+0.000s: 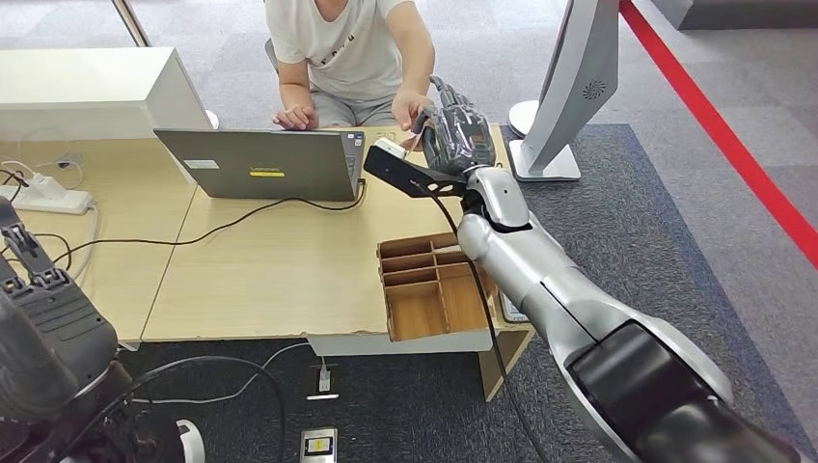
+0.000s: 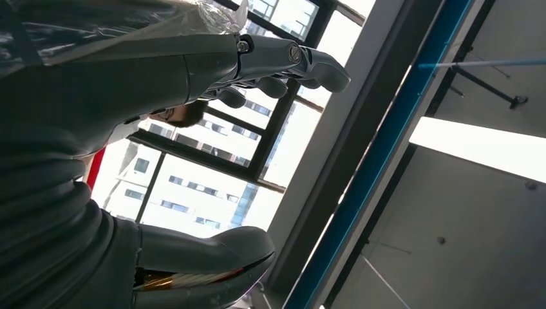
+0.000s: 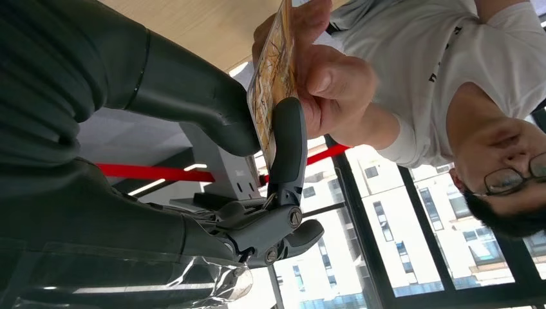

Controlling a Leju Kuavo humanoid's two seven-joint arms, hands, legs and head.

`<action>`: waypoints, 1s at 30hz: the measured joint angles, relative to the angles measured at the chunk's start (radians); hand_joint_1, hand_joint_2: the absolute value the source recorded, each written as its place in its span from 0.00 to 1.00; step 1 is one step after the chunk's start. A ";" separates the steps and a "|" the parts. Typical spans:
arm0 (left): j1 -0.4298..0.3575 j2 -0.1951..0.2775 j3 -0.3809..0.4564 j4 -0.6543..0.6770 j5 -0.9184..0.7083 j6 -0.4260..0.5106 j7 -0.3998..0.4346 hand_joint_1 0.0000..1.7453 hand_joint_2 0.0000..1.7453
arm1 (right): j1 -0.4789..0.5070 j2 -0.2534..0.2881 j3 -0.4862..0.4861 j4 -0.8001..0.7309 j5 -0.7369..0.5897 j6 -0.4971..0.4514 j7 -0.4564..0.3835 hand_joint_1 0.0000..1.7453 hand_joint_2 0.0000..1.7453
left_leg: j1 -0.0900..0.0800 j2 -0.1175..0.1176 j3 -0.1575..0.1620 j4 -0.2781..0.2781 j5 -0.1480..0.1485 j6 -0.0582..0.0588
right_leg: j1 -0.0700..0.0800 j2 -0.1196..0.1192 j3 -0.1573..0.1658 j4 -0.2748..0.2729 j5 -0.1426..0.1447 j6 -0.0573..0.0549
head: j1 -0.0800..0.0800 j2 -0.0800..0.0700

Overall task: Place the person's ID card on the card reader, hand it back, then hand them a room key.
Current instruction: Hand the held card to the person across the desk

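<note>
The right hand (image 3: 257, 138) pinches the card (image 3: 270, 77) for handover, the person's hand (image 3: 328, 84) gripping its far edge; the left hand (image 2: 193, 154) is held up, open and empty.

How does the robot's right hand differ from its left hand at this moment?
The right robot hand pinches a card between thumb and finger; the left robot hand holds nothing, its fingers apart. The right robot hand is stretched out over the table's far edge and meets the person's hand, which also grips the card; the left is near nobody. Both are grey with darker fingers.
</note>
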State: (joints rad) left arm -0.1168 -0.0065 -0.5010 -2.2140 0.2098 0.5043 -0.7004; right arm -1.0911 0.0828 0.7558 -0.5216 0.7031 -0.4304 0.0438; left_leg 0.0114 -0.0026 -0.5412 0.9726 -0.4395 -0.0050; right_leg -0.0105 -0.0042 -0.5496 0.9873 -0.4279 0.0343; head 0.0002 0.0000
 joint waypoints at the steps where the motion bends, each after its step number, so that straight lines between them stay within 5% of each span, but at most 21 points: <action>1: -0.001 -0.001 0.000 0.001 0.001 0.000 0.000 0.00 1.00 | -0.001 0.001 0.001 0.005 0.002 0.001 0.004 1.00 1.00 | 0.000 0.000 0.000 0.000 0.000 0.000 | 0.000 0.000 0.000 0.000 0.000 0.000 | 0.000 0.000; 16: -0.012 -0.010 0.000 0.035 0.038 -0.023 0.000 0.00 1.00 | -0.014 0.006 0.020 0.105 0.046 0.006 0.059 1.00 1.00 | 0.000 0.000 0.000 0.000 0.000 0.000 | 0.000 0.000 0.000 0.000 0.000 0.000 | 0.000 0.000; 20: -0.013 -0.017 0.001 0.045 0.039 -0.048 0.000 0.00 1.00 | -0.014 0.000 0.020 0.119 0.049 -0.002 0.071 0.06 1.00 | 0.000 0.000 0.000 0.000 0.000 0.000 | 0.000 0.000 -0.001 0.000 0.000 0.000 | 0.000 0.000; 30: -0.006 -0.023 0.023 0.063 0.050 -0.102 0.000 0.00 1.00 | -0.005 -0.012 0.027 0.139 0.055 -0.078 0.061 0.00 1.00 | 0.000 0.000 0.000 0.000 0.000 0.000 | 0.000 0.000 -0.001 0.000 0.000 0.000 | 0.000 0.000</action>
State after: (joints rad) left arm -0.1223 -0.0293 -0.4779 -2.1506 0.2594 0.4027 -0.7004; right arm -1.0964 0.0706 0.7832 -0.3826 0.7584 -0.5085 0.1046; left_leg 0.0114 -0.0025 -0.5412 0.9728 -0.4395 -0.0050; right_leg -0.0105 -0.0040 -0.5503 0.9872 -0.4278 0.0343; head 0.0003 0.0000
